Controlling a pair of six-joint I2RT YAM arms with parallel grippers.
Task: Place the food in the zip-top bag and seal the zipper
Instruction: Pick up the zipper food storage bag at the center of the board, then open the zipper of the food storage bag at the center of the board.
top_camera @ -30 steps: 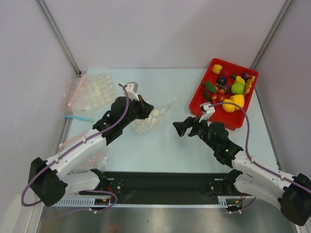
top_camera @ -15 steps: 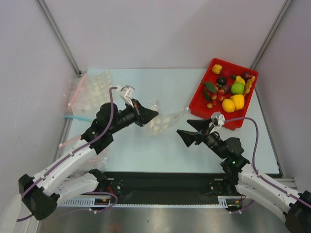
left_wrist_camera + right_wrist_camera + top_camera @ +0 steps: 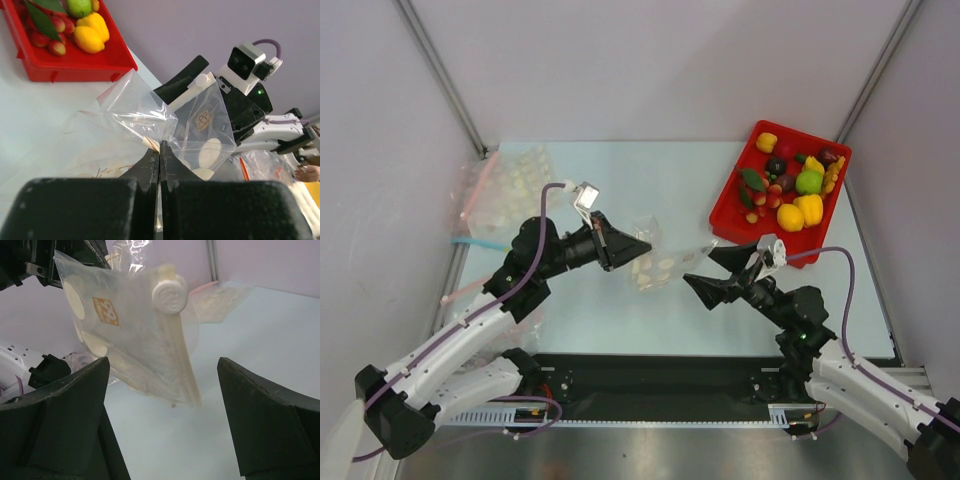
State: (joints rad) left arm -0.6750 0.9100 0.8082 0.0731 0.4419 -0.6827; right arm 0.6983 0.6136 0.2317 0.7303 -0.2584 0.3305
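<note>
Now, bag (image 3: 660, 262): lifted, left of red tray (image 3: 804, 254); orange logo, print unreadable
L gripper (image 3: 645, 245): pinching bag
R gripper (image 3: 705, 268): wide, tray-side of bag
Food (image 3: 790, 185): in tray

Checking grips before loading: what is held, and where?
Left gripper pinches the small clear crinkly plastic pouch by one bunched edge; right gripper, open, holds nothing.

**Q:** How is the top view lit?

**A:** Even, diffuse light is supplied from above. Only faint, soft shadows are cast on the table (image 3: 660, 180) under the arms, and detail is kept sharp throughout.

**Q:** What is noted in the wrist views?

**A:** White glare is seen along creases of the zip-top bag (image 3: 145, 107). The left gripper (image 3: 159, 150) is rendered dark and defocused. The right gripper (image 3: 162, 367) is underexposed to near black, and the background is softened.
</note>
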